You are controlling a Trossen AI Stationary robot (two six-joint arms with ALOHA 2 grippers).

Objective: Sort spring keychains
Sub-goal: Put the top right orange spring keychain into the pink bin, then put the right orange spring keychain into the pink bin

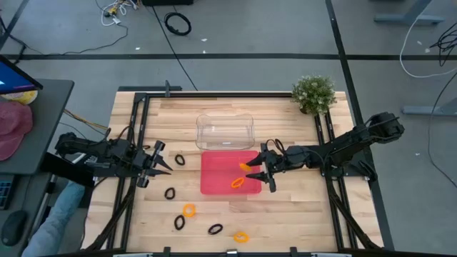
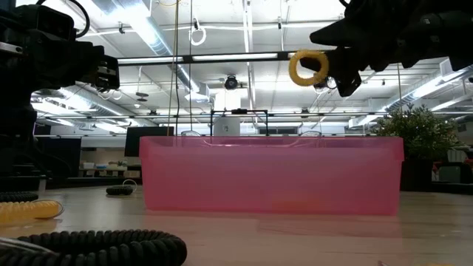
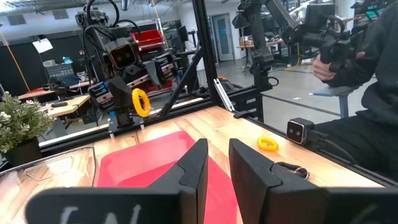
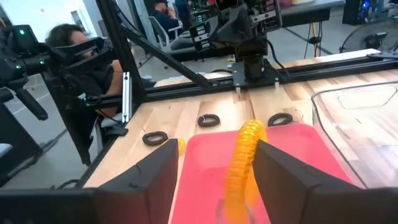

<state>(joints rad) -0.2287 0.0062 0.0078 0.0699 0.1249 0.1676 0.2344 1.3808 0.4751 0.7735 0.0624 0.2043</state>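
The right tool (image 1: 267, 168) hangs above the red tray (image 1: 214, 182), over its 3 o'clock edge, with its fingers spread. An orange spring keychain (image 4: 241, 163) sits upright between those fingers; in the low view it appears level with the tool's tips, well above the tray rim, and whether it touches either finger cannot be told. A second orange keychain (image 1: 237, 183) lies inside the tray toward its 4 o'clock corner. The left tool (image 1: 158, 163) waits over the bench (image 1: 285, 214) at 9 o'clock from the tray, its fingers (image 3: 194, 171) near each other with a narrow gap and nothing seen between them. Near that tool lie two black keychains, one (image 1: 179, 160) just off the tray's 10 o'clock corner and one (image 1: 170, 193) at the tray's 8 o'clock. Along the front of the bench lie an orange keychain (image 1: 188, 210), a black one (image 1: 179, 222), another black one (image 1: 215, 229) and another orange one (image 1: 241, 237). A clear plastic box (image 1: 225, 133) stands just beyond the tray at 12 o'clock, and a small potted plant (image 1: 314, 93) occupies the bench's 1 o'clock corner. A person (image 3: 367, 81) sits beside the bench on the left arm's side.
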